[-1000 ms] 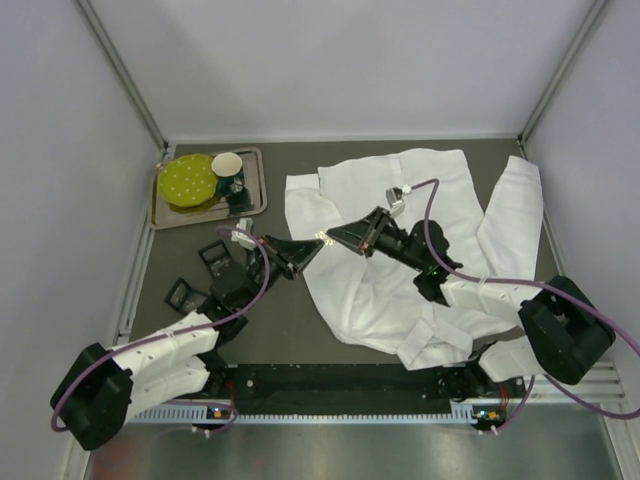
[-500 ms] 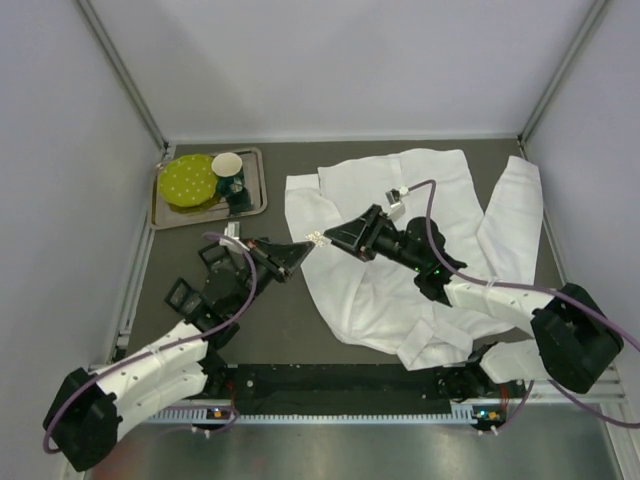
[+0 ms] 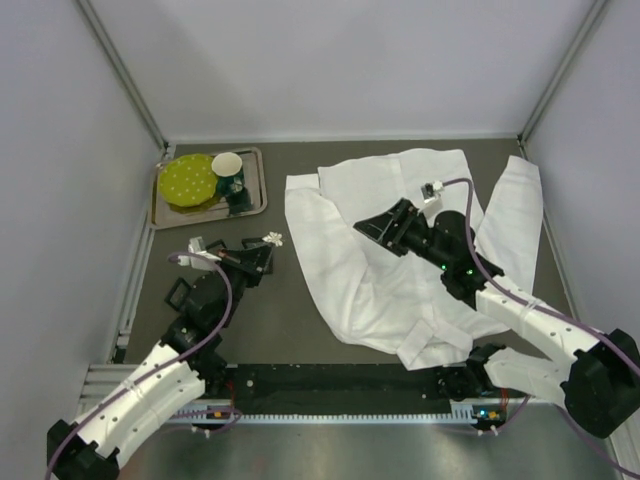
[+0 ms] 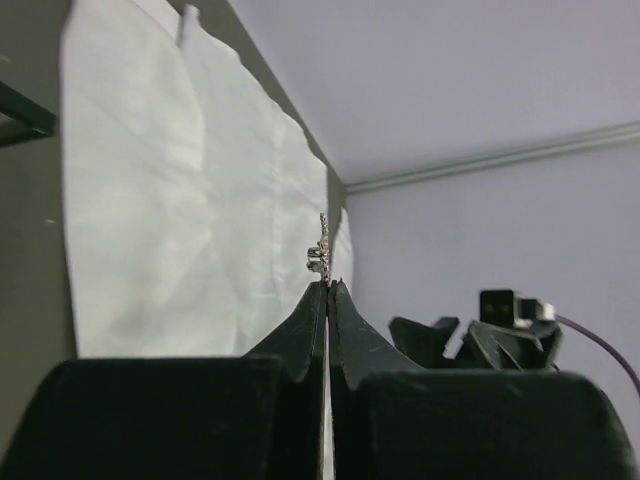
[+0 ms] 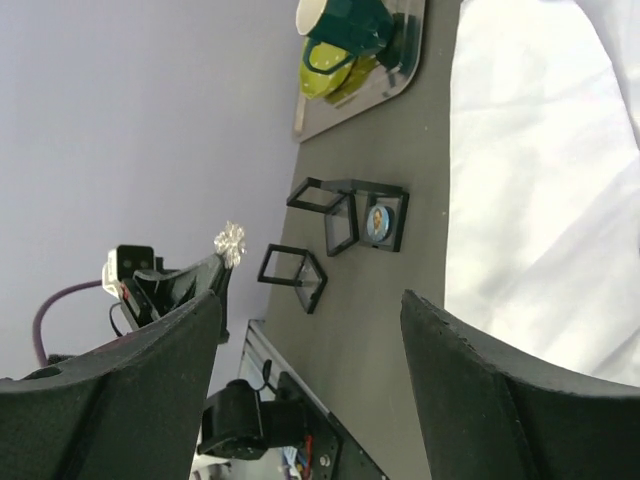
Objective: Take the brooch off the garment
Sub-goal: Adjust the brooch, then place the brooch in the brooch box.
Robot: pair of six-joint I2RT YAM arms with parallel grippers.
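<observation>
1. Reaching in from the near edge of a dark table (image 3: 290,158) are two robot arms. The left gripper (image 3: 262,248) is pinched tight on the brooch (image 3: 272,238), one small silvery, flower-shaped piece that pokes out beyond its fingertips.
2. The brooch is held above bare table, just left of the garment (image 3: 350,270) and apart from it. By that, the pin is already off the cloth and the step in hand looks like carrying it clear.
3. The next move probably calls for a steady lowering and a gentle release. The piece is tiny and gripped only at its edge. Where it is meant to go cannot be told.
4. Three small black frames (image 5: 292,275) lie on the table beside the left arm. One holds a round blue picture.
5. The right gripper (image 3: 375,225) hovers above the shirt, jaws spread wide, holding nothing.
6. The garment is a single white shirt, creased and spread flat over the right half of the table.
7. In the far left corner sits one metal tray (image 3: 175,215). It carries one yellow-green plate (image 3: 188,180) and one green cup (image 3: 228,175).
</observation>
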